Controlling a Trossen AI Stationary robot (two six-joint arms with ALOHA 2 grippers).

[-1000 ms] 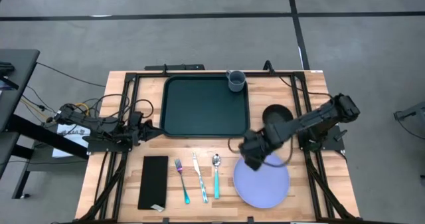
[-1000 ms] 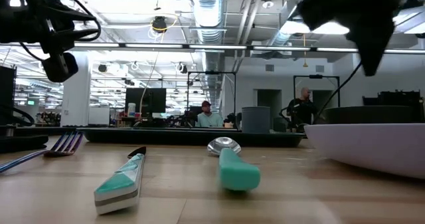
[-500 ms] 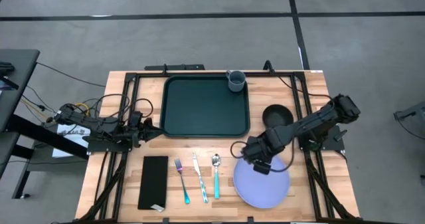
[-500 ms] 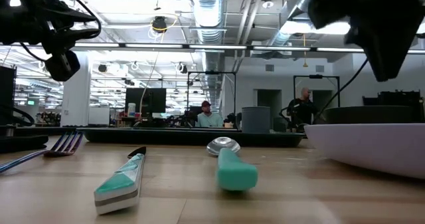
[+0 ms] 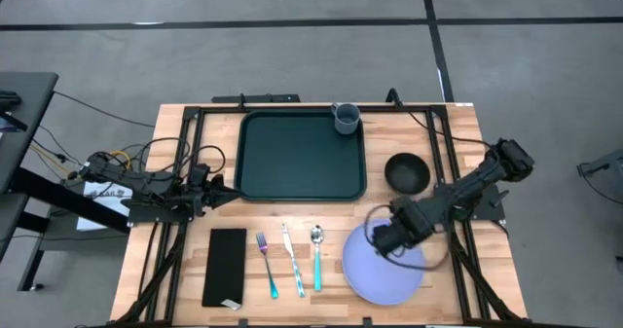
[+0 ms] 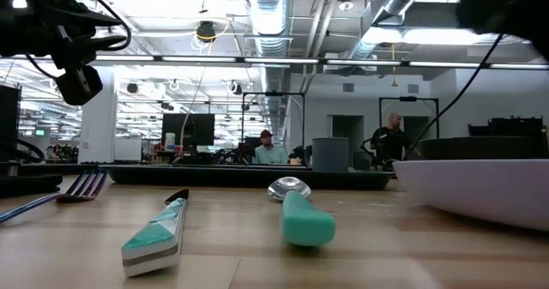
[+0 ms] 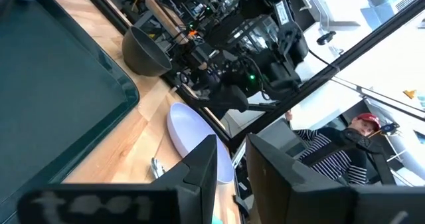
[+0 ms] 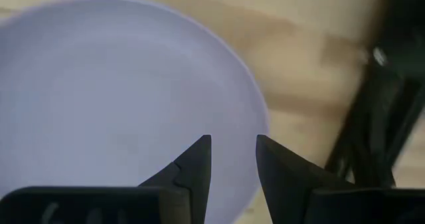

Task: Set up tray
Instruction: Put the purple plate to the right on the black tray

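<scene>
The dark green tray [image 5: 302, 156] lies flat at the table's far middle, with a grey cup [image 5: 347, 118] standing in its far right corner. A lavender plate [image 5: 384, 265] lies at the near right and a black bowl [image 5: 407, 172] stands beyond it. My right gripper [image 5: 383, 238] hangs over the plate's far part, pointing down. In the right wrist view [image 8: 232, 147] its fingers stand a little apart and hold nothing. My left gripper [image 5: 220, 194] waits by the tray's left edge. In the left wrist view [image 7: 231, 147] its fingers show a narrow gap.
A fork [image 5: 267, 265], a knife [image 5: 292, 260] and a teal-handled spoon [image 5: 316, 258] lie side by side near the front edge. A narrow black flat rectangle [image 5: 226, 267] lies to their left. People show in the room behind [image 6: 390, 139].
My right gripper has gone a little toward the table's right and near edges, from the plate's far left rim to over its far part. Its arm has swung toward the near edge. In the low view the arm has drawn off to the upper right.
</scene>
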